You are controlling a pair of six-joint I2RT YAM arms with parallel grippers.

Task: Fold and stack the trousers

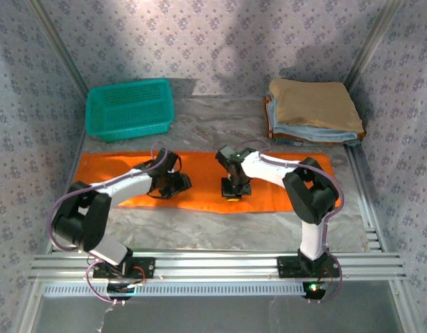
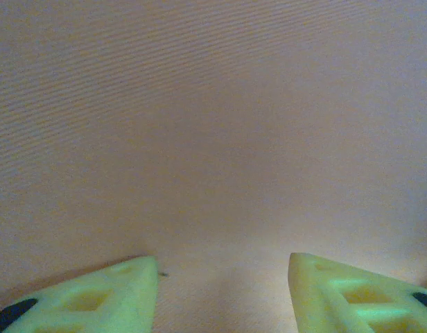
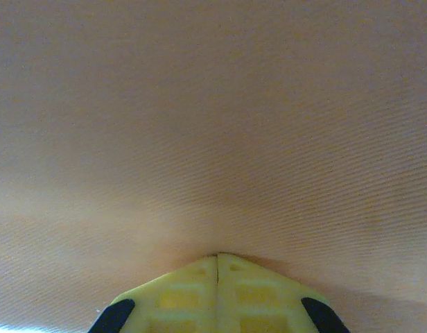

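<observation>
Far left: one teal basket (image 1: 130, 109), bare mesh floor showing. Centre: one pair of orange trousers (image 1: 203, 173) spread flat on the table (image 1: 220, 227), long axis left to right. Left pincer (image 2: 224, 260) half open over the cloth, gripping nothing. Right pincer (image 3: 218, 262) closed, tips on the cloth, pinch undeterminable. Far right: one stack of folded garments (image 1: 314, 111), tan on top. Bare table strips along both long edges.

Robot test booth, floral-patterned walls (image 1: 220, 41), aluminium rail frame (image 1: 220, 263), marbled tabletop (image 1: 220, 229)
</observation>
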